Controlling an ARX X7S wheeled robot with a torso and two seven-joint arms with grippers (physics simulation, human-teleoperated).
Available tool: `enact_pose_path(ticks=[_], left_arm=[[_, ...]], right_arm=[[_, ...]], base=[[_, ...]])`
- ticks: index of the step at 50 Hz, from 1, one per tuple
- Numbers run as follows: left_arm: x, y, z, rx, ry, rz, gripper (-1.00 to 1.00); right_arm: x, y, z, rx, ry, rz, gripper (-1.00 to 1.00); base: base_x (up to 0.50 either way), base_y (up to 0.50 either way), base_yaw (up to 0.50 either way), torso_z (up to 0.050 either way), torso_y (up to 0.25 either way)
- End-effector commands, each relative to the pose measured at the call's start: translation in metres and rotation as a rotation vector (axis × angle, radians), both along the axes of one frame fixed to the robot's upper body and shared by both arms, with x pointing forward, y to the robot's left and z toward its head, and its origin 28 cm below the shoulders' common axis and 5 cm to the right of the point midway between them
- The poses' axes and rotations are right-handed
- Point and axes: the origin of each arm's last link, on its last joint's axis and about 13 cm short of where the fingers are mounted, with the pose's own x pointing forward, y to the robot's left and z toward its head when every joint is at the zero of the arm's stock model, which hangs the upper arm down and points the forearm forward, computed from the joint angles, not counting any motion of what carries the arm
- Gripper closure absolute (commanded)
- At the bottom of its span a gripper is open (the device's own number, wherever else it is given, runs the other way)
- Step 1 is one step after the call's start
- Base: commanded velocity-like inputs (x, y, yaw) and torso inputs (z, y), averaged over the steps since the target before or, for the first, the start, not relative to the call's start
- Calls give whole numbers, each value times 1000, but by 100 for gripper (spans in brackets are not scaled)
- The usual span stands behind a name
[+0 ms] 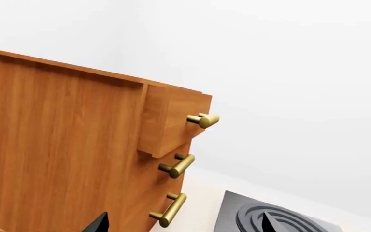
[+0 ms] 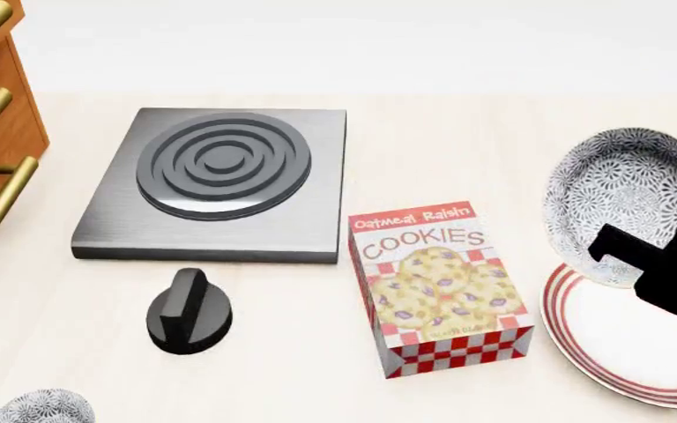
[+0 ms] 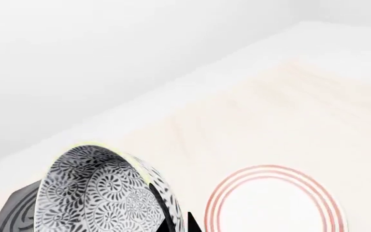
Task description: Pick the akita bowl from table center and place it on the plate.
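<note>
Second patterned bowl [image 2: 39, 409]: nearest edge of the head view, lower left corner, only its top showing; same grey-black floral pattern as the task bowl.
Plate [image 2: 621, 348]: white with red rings, on the table at the near right, partly cut by the frame edge; also seen partly in the right wrist view [image 3: 274, 202].
Right gripper [image 2: 642, 256]: black silhouette over the plate's upper edge, clamped on the rim of the akita bowl; the fingers themselves are hard to make out.
Akita bowl [image 2: 627, 198]: held in the air and tilted, its patterned inside facing the head camera, above the plate's far edge and not resting on it; in the right wrist view [image 3: 98, 193] it fills the lower corner beside the plate.
Cookie box [image 2: 442, 286]: "Oatmeal Raisin Cookies", lying flat, just left of the plate.
Knob [image 2: 190, 312]: black, standing on the table in front of the hotplate.
Hotplate [image 2: 219, 181]: grey square slab with concentric rings, behind the knob and the box.
Drawer cabinet [image 1: 95, 150]: wood with brass handles [image 1: 179, 165], at the far left, near the hotplate.
Left gripper [image 1: 179, 227]: only two dark tips at the left wrist view's edge, spread apart with nothing between them.
</note>
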Motion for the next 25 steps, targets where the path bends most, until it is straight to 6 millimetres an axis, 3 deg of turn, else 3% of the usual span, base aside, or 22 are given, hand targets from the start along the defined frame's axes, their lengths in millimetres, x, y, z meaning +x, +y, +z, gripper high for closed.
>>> enact_pose_path(ticks=[1,11,25], left_arm=[[1,0,0,-12,-8,2,-100],[0,1,0,-8,-45,33,-100],[-4,0,0,5,-46,18,-100]], right_arm=[[10,-8,12,106,104,4,100],[29,-20,34,251,216,-25,100],[57,-40,23,329,409,-123,100]], base=[[0,0,0,0,0],[0,0,0,0,1],[0,0,0,0,0]])
